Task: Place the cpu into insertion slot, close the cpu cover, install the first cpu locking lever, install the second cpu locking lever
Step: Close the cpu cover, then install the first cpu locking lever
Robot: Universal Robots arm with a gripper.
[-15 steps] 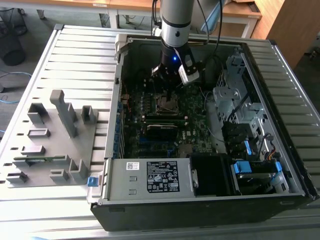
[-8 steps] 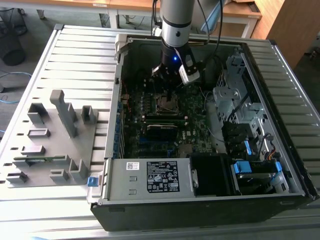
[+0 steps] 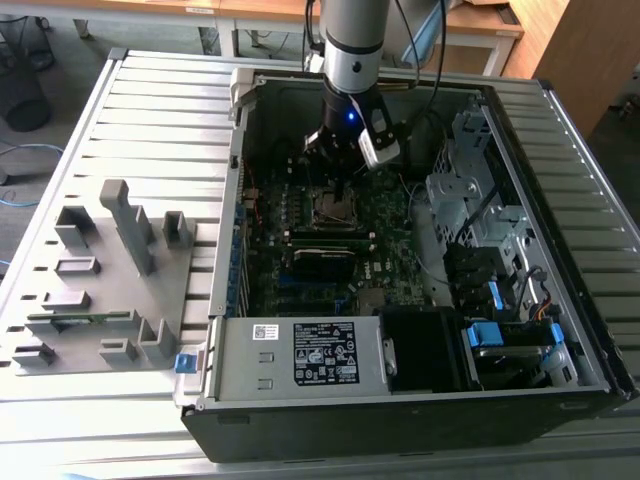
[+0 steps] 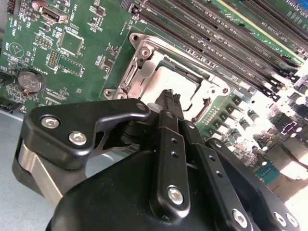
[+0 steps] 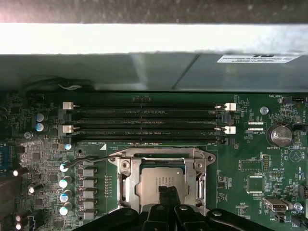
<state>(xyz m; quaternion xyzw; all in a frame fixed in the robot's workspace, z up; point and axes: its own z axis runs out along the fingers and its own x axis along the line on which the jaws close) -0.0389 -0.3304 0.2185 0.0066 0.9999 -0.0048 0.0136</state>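
The arm reached down into the open computer case (image 3: 300, 405) that lay on the slatted metal desk (image 3: 160, 110), its claw (image 3: 338, 165) poised right over the insertion slot (image 3: 335, 207) near the middle of the green motherboard (image 3: 395, 225). From where I stood the claw's black fingers (image 4: 163, 144) looked drawn together at their tips, with nothing between them; in both wrist views the claw (image 4: 167, 98) (image 5: 168, 192) had its tip just at the near edge of the socket. The cpu (image 5: 156, 180) sat inside the slot, a small flat square with a dull silver-grey top and faint markings, and in the second wrist view the cpu (image 4: 185, 83) was washed bright by the light. The cpu cover (image 5: 127, 183), a thin silver frame with a large window, lay down around the chip, so that the metal top showed through the opening; the cpu cover (image 4: 144, 62) had round screws at its corners. A thin wire lever (image 5: 91, 160) stuck out from one side of the socket across the board. Beyond the socket ran long black memory slots (image 5: 144, 122), and a coin battery (image 5: 279, 135) sat off to one side. On the desk, at the exterior view's left of the case, lay a grey fixture tray (image 3: 110, 260) with upright holders.
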